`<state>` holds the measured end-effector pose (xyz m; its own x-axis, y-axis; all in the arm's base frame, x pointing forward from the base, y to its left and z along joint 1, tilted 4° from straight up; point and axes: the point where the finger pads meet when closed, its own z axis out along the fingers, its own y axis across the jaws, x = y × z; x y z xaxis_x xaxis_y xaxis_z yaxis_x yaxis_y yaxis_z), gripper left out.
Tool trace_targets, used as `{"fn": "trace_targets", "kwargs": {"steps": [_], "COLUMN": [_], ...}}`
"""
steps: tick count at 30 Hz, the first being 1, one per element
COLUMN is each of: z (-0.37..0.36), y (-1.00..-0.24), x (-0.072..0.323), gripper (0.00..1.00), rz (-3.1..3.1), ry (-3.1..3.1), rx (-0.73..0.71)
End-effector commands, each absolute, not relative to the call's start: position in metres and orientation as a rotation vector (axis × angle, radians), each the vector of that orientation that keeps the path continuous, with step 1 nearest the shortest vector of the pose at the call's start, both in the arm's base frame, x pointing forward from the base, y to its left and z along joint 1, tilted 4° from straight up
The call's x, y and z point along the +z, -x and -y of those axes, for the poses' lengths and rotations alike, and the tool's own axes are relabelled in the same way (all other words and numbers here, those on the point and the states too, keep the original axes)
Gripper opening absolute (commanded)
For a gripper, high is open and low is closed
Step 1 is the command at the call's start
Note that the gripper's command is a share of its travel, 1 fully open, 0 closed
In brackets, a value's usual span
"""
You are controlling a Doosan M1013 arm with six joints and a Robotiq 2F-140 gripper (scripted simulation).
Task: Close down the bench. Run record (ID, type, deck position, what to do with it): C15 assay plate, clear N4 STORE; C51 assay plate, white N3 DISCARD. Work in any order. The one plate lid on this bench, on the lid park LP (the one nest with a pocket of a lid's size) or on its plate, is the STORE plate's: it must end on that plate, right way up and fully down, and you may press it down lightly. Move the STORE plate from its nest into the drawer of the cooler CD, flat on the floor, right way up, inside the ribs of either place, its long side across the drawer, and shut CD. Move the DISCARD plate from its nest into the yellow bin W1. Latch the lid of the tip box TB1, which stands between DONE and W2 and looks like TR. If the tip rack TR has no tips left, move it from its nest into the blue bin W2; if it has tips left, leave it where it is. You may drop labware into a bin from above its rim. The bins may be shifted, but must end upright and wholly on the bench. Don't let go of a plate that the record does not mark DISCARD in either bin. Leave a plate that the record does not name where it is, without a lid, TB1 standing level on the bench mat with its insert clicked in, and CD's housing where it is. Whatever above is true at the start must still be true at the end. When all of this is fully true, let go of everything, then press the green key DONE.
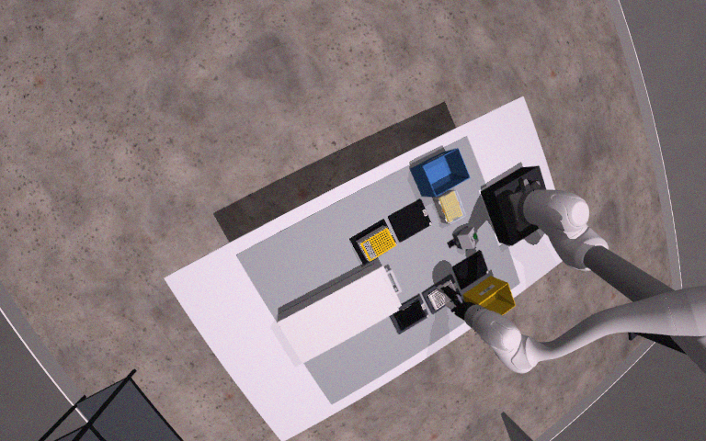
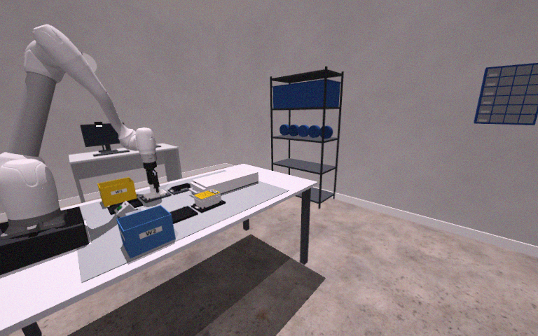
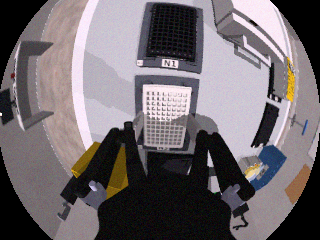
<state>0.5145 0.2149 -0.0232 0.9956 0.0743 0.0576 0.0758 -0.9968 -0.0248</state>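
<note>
The white assay plate sits in its dark nest, also seen in the overhead view. My gripper is straight above it, its two fingers down along the plate's long sides and shut on it. In the side view the gripper reaches down to the plate at nest height. A dark, clear-looking plate lies in the nest beyond, with an N1 label between the two. The yellow bin stands right beside my wrist.
The white cooler lies beyond the nests, shut. A rack with yellow tips stands mid-mat. The blue bin, the tip box and the green key are near the arm's base. An empty dark nest is beside the yellow bin.
</note>
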Motion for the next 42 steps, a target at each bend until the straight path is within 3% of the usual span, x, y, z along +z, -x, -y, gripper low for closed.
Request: {"fn": "trace_targets", "kwargs": {"steps": [1, 42], "z": [-0.2149, -0.2148], "y": [-0.5145, -0.5142], "x": [-0.0233, -0.0187], "gripper": [0.00, 0.00], "rz": [0.117, 0.117], "ry": [3.111, 3.111], "rx": [-0.088, -0.088]}}
